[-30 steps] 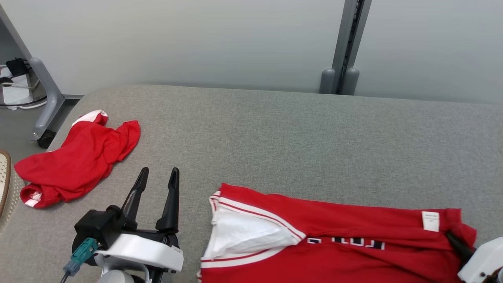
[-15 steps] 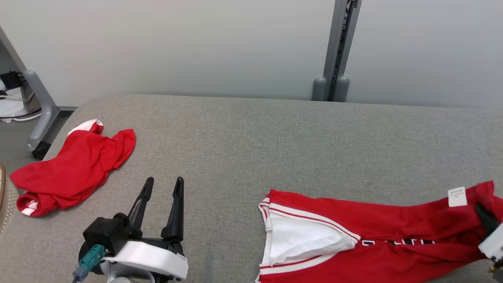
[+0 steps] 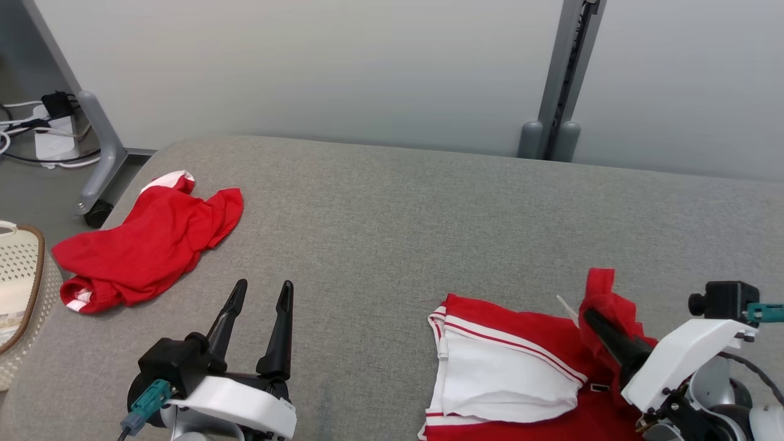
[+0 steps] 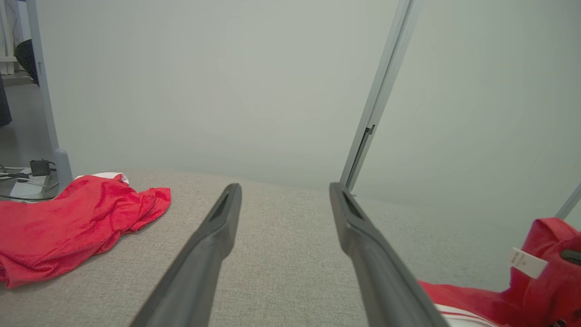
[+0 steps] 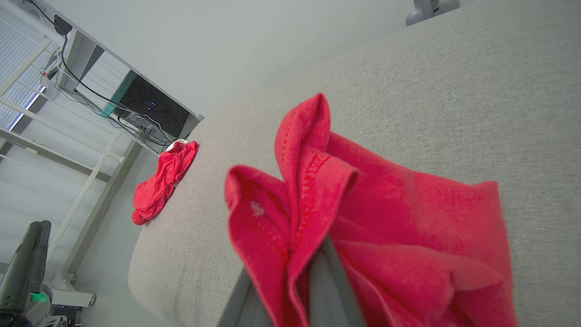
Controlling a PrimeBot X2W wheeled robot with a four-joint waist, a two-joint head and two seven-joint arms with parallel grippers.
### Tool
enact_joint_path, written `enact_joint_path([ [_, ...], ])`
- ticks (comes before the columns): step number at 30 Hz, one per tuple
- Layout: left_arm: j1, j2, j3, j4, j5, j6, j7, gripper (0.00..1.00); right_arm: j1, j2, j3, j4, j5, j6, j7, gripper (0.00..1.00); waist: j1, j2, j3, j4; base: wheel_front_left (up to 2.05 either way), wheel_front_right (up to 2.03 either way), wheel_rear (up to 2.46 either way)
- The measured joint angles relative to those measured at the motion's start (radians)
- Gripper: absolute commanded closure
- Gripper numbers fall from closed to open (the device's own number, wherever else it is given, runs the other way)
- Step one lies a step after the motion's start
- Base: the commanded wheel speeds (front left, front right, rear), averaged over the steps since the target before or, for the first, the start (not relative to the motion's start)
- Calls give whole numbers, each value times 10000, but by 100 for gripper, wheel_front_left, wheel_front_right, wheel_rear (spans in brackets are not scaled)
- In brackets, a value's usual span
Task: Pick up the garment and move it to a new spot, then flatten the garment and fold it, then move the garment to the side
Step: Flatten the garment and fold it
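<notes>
The garment [image 3: 520,373], red with white-striped trim and a white lining, lies on the grey table [image 3: 392,202] at the near right. My right gripper [image 3: 593,315] is shut on its right end and holds that bunched red cloth [image 5: 345,213] up off the surface, a white tag [image 4: 525,262] hanging from it. The fingers [image 5: 317,290] are mostly wrapped in cloth. To the garment's left my left gripper [image 3: 263,288] stands open and empty well above the table, its fingers [image 4: 227,218] spread wide apart.
A second red garment [image 3: 153,242] lies crumpled at the table's far left corner, also in the wrist views [image 4: 77,222] [image 5: 163,177]. A cream woven basket [image 3: 18,288] sits off the left edge. A grey post [image 3: 566,73] stands against the wall behind.
The right gripper dragged the garment to the right, then lifted its gripped end and carried it back leftward over the cloth. The head camera shifted. The left gripper stayed open in place.
</notes>
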Motion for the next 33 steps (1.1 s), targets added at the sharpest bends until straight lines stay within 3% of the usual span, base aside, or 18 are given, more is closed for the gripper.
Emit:
enact_joint_path([
  [8,-213,-13,-119,119,2,-42,98,0,37,127,1070,610,635,0,-245,100,0,0,204,649,0,0,0],
  [20,-433,-92,-261,458,0,-174,111,0,-1029,153,2997,3394,1741,-2,-1906,100,0,0,495,1266,0,0,0],
  [21,-434,-90,-259,481,0,-174,111,0,-1106,157,3175,3582,1887,-2,-2036,69,0,0,498,1263,0,0,0],
  [22,-434,-90,-261,495,0,-174,109,0,-1178,157,3348,3726,2033,-2,-2178,0,0,0,501,1251,0,0,0],
  [27,-433,-48,-176,552,-17,-125,81,0,-1624,167,4157,4010,2627,-2,-2918,0,0,0,482,911,0,0,0],
  [33,-420,-75,-104,548,-61,-86,63,0,-1689,130,3695,3057,2429,0,-3432,0,0,0,316,339,0,0,0],
])
